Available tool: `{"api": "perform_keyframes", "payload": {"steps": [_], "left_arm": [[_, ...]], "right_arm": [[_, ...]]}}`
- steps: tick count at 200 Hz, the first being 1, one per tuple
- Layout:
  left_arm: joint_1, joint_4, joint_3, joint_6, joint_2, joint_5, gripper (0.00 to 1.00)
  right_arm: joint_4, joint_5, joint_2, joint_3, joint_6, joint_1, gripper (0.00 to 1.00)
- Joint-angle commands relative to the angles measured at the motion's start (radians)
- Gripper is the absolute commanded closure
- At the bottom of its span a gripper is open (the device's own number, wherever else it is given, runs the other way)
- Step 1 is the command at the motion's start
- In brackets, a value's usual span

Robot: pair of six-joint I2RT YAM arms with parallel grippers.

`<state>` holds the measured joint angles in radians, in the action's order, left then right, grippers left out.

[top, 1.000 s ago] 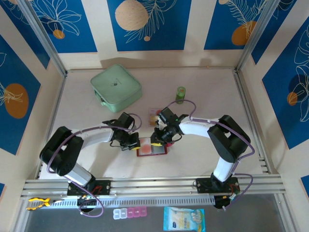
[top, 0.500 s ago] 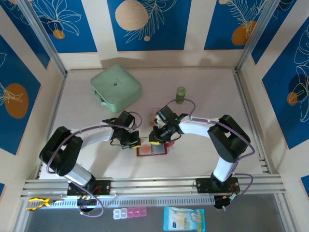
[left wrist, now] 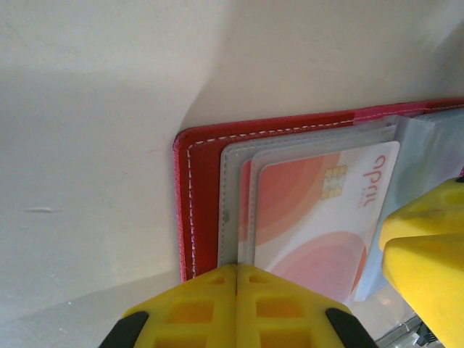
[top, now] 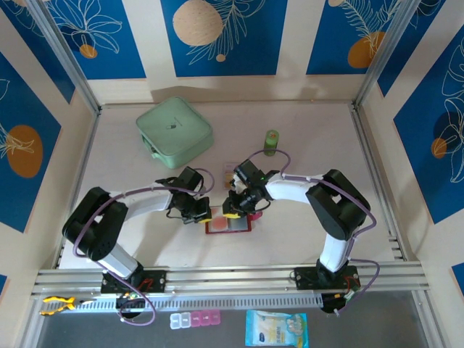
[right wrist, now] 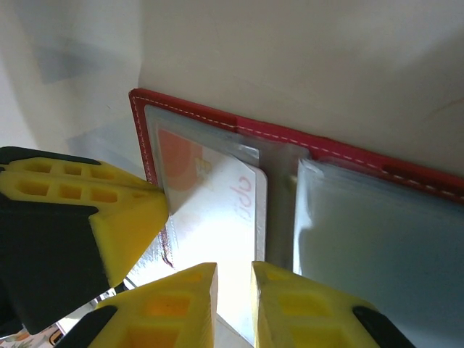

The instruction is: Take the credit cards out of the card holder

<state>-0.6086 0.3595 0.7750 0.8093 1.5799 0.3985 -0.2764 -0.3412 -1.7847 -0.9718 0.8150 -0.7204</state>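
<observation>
From above, you see the small dark red leather-like folding card holder [top: 228,225] lying open and flat on the pale tabletop [top: 312,138], low in the centre of the frame. Your left hand [top: 201,215] sits at its left edge and your right hand [top: 233,211] at its top edge. A mint-green square zip case [top: 174,130] lies closed at upper left, well apart from the holder, its contents hidden. A small green bottle [top: 271,142] stands upright right of the case.

In your left wrist view, the holder's stitched red corner fills the centre. Pale clear plastic sleeves [left wrist: 235,203] are stacked inside it. A white credit card with orange-pink circles, a gold chip and red lettering [left wrist: 312,210] sits in the top sleeve, its right end past the sleeve mouth. The left hand's yellow fingers are pressed together, with no gap, at the holder's lower edge. A right-hand finger is to the right of the card, clear of its corner.

In your right wrist view, the same card lies in the left half of the holder, and the right half holds a clear sleeve with no card face visible. The right hand's fingers stand a narrow gap apart over the card's near edge. They do not pinch it. The left hand's fingertip touches the sleeve at centre left.
</observation>
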Motion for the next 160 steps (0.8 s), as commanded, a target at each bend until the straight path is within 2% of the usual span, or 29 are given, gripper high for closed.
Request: {"api": "perform_keyframes", "payload": {"steps": [1,160], "left_arm": [[0.013,0.013,-0.004,-0.012,0.012,-0.012,1.00],[0.014,0.019,-0.007,-0.014,0.004,-0.012,1.00]], "right_arm": [[-0.008,-0.027,-0.018,-0.030,-0.016,-0.006,0.80],[-0.124,0.054,-0.030,-0.060,-0.055,-0.005,0.80]]}}
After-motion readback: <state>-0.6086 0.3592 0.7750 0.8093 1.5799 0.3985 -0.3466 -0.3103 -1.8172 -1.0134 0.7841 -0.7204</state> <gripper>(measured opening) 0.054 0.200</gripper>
